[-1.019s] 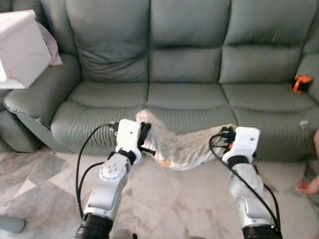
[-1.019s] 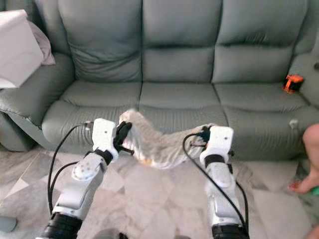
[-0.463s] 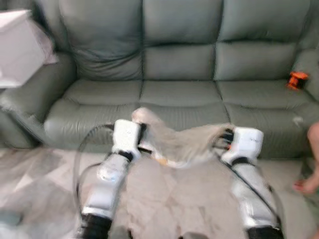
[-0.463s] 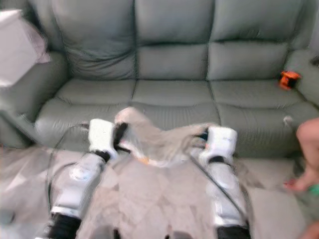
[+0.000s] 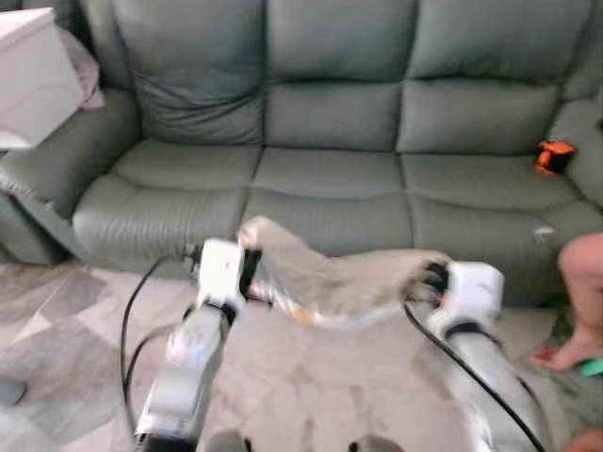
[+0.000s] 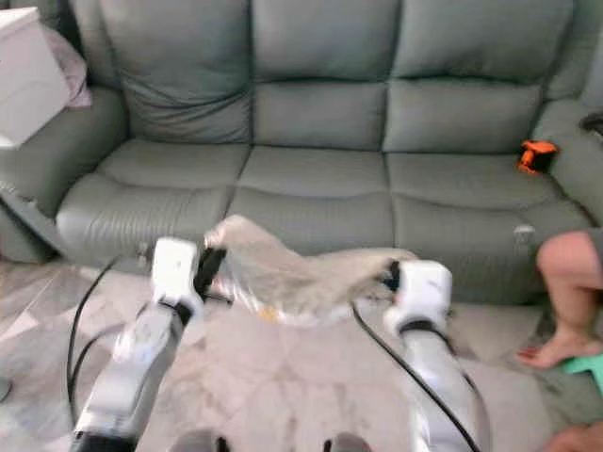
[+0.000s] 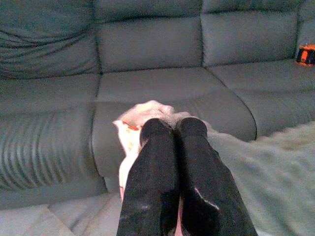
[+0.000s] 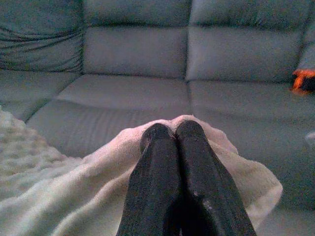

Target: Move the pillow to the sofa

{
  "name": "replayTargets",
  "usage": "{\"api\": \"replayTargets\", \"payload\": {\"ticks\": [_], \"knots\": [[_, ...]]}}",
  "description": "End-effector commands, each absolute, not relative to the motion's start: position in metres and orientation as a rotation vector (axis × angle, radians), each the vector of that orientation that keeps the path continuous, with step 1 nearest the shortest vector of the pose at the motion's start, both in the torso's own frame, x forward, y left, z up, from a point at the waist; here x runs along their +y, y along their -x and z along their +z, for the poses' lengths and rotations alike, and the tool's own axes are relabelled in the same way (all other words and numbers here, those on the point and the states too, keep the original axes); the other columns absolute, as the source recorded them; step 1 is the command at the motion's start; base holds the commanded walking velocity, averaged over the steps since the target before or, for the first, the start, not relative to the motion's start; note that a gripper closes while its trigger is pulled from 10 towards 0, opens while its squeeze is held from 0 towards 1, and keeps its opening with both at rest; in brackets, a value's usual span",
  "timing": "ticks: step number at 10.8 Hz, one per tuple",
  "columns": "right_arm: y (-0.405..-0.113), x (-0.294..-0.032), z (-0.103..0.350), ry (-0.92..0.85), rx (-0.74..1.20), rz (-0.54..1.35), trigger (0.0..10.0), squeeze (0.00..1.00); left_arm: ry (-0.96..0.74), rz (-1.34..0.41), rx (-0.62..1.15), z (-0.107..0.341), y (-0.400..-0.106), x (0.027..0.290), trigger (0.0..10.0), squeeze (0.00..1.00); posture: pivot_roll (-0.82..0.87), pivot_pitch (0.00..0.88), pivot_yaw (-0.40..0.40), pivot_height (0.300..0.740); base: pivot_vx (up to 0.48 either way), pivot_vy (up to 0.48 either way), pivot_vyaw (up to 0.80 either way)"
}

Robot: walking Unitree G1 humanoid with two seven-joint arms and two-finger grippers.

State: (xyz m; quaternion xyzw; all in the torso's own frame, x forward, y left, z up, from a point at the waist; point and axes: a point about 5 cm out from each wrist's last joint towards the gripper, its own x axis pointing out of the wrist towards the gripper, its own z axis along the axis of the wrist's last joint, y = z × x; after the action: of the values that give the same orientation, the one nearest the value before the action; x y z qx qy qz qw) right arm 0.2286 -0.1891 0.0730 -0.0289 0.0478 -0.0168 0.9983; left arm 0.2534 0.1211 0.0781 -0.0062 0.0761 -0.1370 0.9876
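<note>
Both arms are stretched forward, left gripper and right gripper each pinched tight on an end of the limp, pale pillow, which sags between them just off the grey-green sofa's front edge.

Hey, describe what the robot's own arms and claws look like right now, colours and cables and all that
Both arms are silver-grey metal with rounded joints and black cuffs near the bottom of the head views. Each wrist carries a boxy white housing, and a thin black cable loops alongside each arm. The left claw and right claw each have two long, glossy black fingers with rounded tips, lightly scuffed.
</note>
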Motion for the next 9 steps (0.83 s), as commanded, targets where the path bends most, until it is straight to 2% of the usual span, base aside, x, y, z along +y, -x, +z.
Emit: {"api": "replayTargets", "payload": {"ticks": [1, 3, 5, 7, 9], "knots": [[-0.223, -0.180, 0.088, 0.076, 0.027, 0.025, 10.0, 0.00, -0.019, -0.206, 0.087, 0.093, -0.250, 0.140, 10.0, 0.00, 0.00, 0.000, 0.004, 0.740, 0.000, 0.000, 0.00], [-0.203, -0.193, 0.081, 0.092, 0.073, 0.010, 10.0, 0.00, -0.127, -0.033, 0.083, 0.088, -0.230, 0.165, 10.0, 0.00, 0.00, 0.000, 0.001, 0.740, 0.000, 0.000, 0.00], [-0.193, -0.193, 0.079, 0.097, 0.097, 0.018, 10.0, 0.00, -0.137, 0.007, 0.115, 0.086, -0.214, 0.179, 10.0, 0.00, 0.01, 0.000, -0.008, 0.740, 0.000, 0.000, 0.00], [-0.200, -0.190, 0.083, 0.101, 0.086, 0.046, 10.0, 0.00, -0.099, -0.028, 0.101, 0.089, -0.217, 0.177, 10.0, 0.00, 0.01, 0.000, -0.016, 0.740, 0.000, 0.000, 0.00], [-0.202, -0.190, 0.083, 0.092, 0.089, 0.047, 10.0, 0.00, -0.070, -0.093, 0.088, 0.093, -0.218, 0.164, 10.0, 0.00, 0.01, 0.000, -0.015, 0.740, 0.000, 0.000, 0.00]]}}
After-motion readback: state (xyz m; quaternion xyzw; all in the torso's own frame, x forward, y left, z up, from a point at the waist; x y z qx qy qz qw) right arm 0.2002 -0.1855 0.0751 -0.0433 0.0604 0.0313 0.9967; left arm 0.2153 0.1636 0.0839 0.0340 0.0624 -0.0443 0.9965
